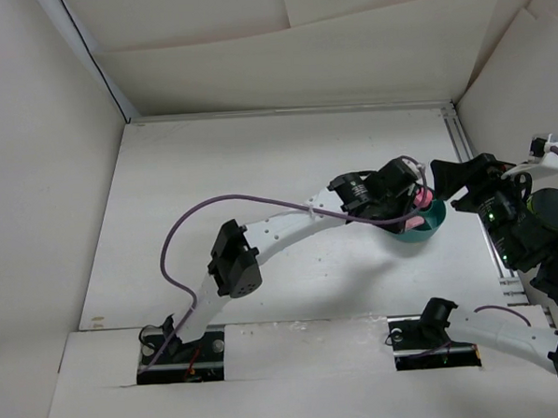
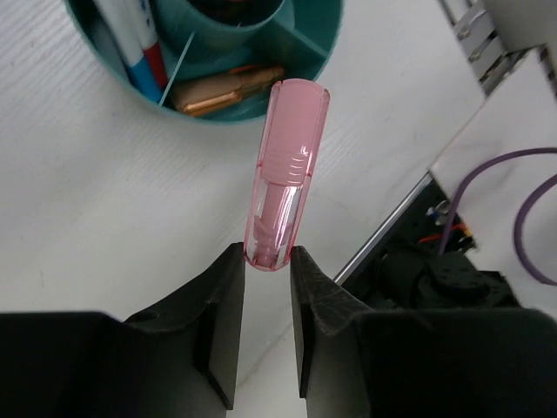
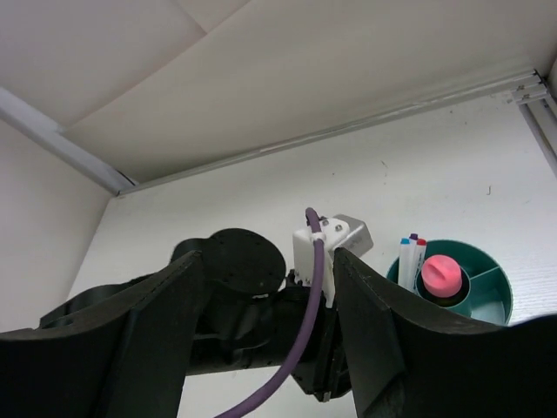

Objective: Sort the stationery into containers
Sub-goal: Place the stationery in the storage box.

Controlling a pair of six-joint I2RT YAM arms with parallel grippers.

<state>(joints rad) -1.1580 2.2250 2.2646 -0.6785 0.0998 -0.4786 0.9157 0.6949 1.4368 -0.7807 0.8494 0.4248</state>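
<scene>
Easing the pink marker (image 2: 285, 157) forward and tipping it upright should drop it cleanly; get its far tip past the rim and over a free compartment before you let go. Your left gripper (image 2: 268, 254) is clenched narrowly on the marker's near end, the tip reaching the teal cup (image 2: 318, 52). Your right gripper (image 3: 274, 348) hangs released and empty, high above the table.

Count: 1 round teal-green plastic cup with dividers (image 3: 498, 301), holding 2 thin white pens (image 3: 406, 266) (one blue tip, one red), 1 pink-capped glue stick (image 3: 440, 275) and 1 short orange marker (image 2: 228, 91), plus 1 translucent pink plastic marker (image 2: 284, 174) outside it.
</scene>
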